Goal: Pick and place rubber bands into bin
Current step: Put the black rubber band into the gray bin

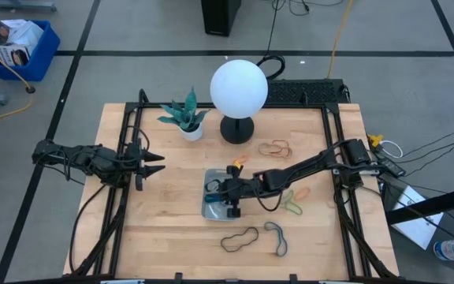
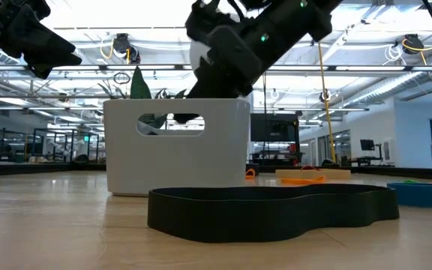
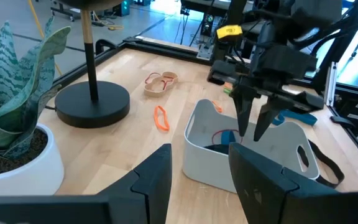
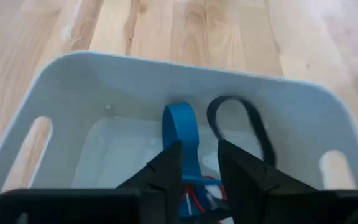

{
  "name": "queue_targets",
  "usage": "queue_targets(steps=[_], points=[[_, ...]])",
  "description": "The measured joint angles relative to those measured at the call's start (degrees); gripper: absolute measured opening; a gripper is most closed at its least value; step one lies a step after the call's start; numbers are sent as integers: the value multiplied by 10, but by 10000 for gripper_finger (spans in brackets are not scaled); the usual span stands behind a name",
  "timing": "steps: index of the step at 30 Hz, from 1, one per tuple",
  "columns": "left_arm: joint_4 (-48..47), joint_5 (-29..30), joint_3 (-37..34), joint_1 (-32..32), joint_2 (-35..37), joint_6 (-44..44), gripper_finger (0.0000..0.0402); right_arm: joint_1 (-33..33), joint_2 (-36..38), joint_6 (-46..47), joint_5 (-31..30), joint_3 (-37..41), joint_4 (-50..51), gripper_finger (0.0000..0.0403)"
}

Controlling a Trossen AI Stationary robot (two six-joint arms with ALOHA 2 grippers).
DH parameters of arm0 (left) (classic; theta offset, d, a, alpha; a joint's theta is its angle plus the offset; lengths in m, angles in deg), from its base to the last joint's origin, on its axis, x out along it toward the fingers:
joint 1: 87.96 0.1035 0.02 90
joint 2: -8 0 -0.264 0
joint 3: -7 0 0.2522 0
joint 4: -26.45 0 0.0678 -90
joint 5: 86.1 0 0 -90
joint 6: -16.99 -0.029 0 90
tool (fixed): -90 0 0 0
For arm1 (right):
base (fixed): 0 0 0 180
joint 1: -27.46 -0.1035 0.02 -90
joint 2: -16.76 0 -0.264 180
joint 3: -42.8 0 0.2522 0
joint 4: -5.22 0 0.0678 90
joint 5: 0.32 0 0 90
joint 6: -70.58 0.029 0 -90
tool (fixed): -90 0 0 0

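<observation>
At the table's left edge, the left gripper waits above the wood with its fingers partly open, holding nothing, well apart from the bin. Mid-table, the right gripper hangs over the bin, fingers narrowly parted with a blue rubber band standing upright between them, its long axis running away from the wrist; whether they pinch it I cannot tell. A black band lies beside it inside. Right of the bin, green bands rest on the wood.

The right hand points down from its long stretched arm, fingers a little apart. The left hand waits, fingers apart.
</observation>
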Motion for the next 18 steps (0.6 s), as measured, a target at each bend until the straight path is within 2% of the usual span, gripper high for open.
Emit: queue_targets(steps=[4, 9, 13, 18], points=[[-1, -2, 0, 0, 0, -1, 166, 0, 43, -50, -1, 0, 35, 119], [0, -2, 0, 0, 0, -1, 166, 0, 128, -69, 0, 0, 65, 125], [0, -2, 0, 0, 0, -2, 166, -2, 190, -89, 26, 0, 128, 125], [1, -2, 0, 0, 0, -1, 166, -15, 234, -44, 32, 0, 200, 126]])
